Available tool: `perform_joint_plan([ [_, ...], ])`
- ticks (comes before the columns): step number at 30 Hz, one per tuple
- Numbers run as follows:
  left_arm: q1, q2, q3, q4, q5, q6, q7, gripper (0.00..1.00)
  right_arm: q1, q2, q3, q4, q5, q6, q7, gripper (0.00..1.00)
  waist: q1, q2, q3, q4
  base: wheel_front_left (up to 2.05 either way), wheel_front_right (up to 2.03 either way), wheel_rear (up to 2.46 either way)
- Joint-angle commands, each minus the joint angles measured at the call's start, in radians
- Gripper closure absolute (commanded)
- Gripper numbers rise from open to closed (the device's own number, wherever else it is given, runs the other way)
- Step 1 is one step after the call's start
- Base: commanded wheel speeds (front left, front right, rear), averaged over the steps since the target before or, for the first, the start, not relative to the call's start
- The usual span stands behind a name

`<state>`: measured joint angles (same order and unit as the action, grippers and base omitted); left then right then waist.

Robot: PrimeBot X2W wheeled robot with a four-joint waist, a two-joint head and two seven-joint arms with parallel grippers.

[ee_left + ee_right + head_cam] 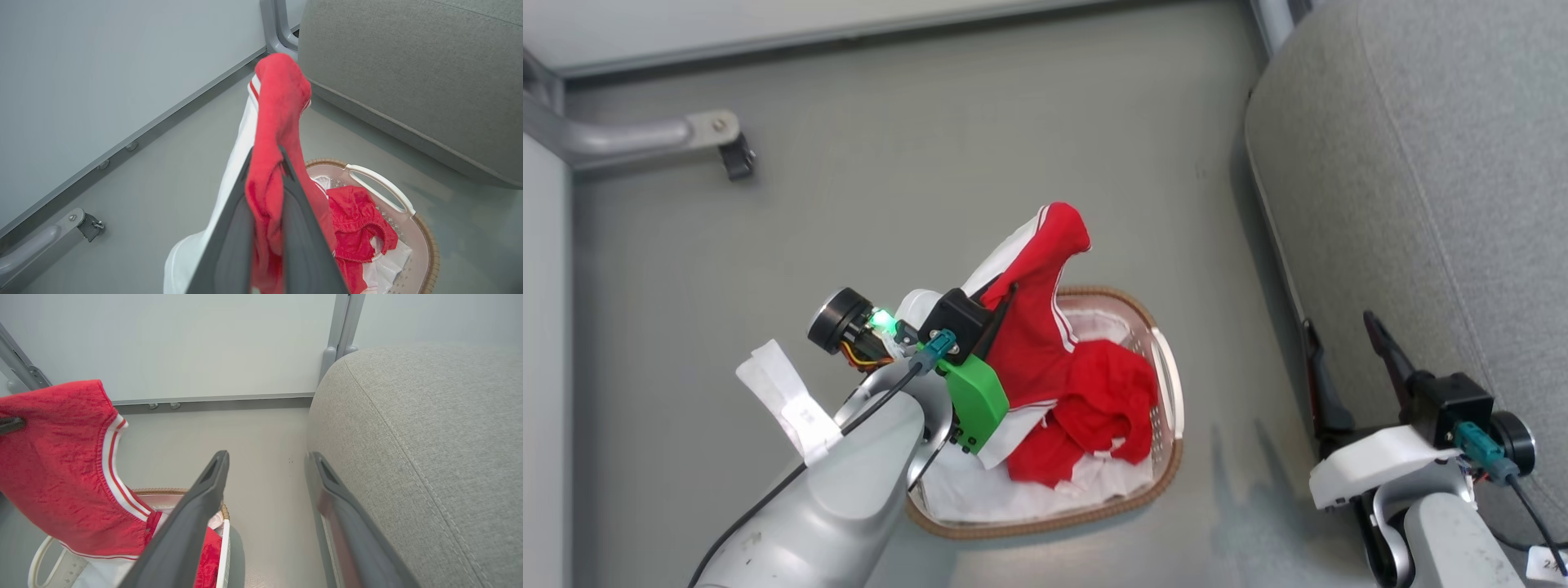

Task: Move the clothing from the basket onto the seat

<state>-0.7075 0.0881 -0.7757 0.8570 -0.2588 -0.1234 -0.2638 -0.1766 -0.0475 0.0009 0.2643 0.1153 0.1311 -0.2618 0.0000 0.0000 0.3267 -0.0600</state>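
Holding 1 red garment (1045, 245) clamped in left end effector (265, 159) above basket (1168, 457), undelivered to seat (1421, 163); right end effector (1338, 320) apart; 1 red piece (1111, 392) waiting below.

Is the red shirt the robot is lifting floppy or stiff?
Probably very floppy: the red garment folds over the shut left gripper and droops toward the basket. It is likely light, since a thin pinch of cloth holds it up. Its hanging end might drag the other red piece along as it rises.
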Motion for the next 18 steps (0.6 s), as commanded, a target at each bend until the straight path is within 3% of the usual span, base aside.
perform_joint_plan([
  [1,0.01,0.013,-0.006,-0.02,0.0,-0.004,-0.001,1.0,0.026,-0.005,0.001,0.007,-0.005,-0.001,-0.005,0.0,0.0,0.0,-0.168,0.075,0.0,0.0,0.0],
  [9,-0.075,0.058,-0.041,-0.148,-0.02,-0.007,0.007,1.0,0.073,-0.005,0.027,0.024,0.004,-0.001,-0.005,0.0,0.0,0.0,-0.277,0.074,0.0,0.0,0.0],
  [18,-0.228,0.131,-0.067,-0.33,-0.074,-0.007,0.053,1.0,0.032,-0.005,0.083,0.028,-0.006,-0.001,-0.005,0.0,0.0,0.0,-0.304,0.052,0.0,0.0,0.0],
])
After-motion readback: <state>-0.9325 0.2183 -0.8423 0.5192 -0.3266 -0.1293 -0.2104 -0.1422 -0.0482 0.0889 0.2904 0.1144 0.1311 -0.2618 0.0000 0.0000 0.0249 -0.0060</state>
